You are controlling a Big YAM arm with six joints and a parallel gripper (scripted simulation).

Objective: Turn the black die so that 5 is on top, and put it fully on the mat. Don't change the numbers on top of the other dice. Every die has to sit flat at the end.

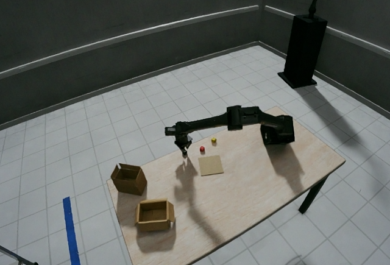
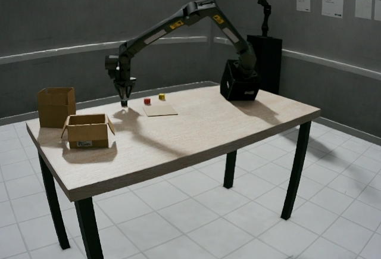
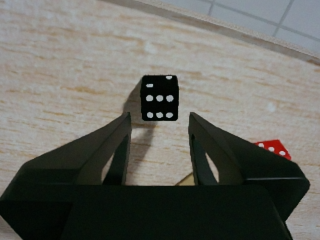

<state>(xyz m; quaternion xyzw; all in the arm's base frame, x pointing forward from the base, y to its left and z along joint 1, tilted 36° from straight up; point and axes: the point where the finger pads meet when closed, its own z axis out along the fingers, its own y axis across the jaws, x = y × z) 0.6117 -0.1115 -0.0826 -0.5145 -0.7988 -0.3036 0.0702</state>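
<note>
Your gripper [image 3: 160, 120] hangs just over the black die [image 3: 159, 98] near the far edge of the table [image 2: 196, 133], its fingers part-way spread with nothing between them; the die sits on the bare wood beyond the fingertips, apart from them, and off the mat [image 1: 210, 165], which lies near it toward the middle of the table. The face turned to your wrist camera shows six white pips; the face above it is too foreshortened to count. Expect a small, hard, light cube with smooth sides: it will not give under pressure, but it could skid or twist out if you catch it on a corner, so take it square across two opposite flat faces, low enough not to tip it over. A red die [image 1: 202, 148] sits just beside the mat's far edge and a yellow die [image 1: 213, 140] a little beyond it; both are close to your path and should stay untouched. Yellow stickers on the arm [image 2: 184, 19], a white label on the nearer cardboard box [image 2: 88, 130] and paper notices on the wall [image 2: 332, 0] are all too small to read.
</note>
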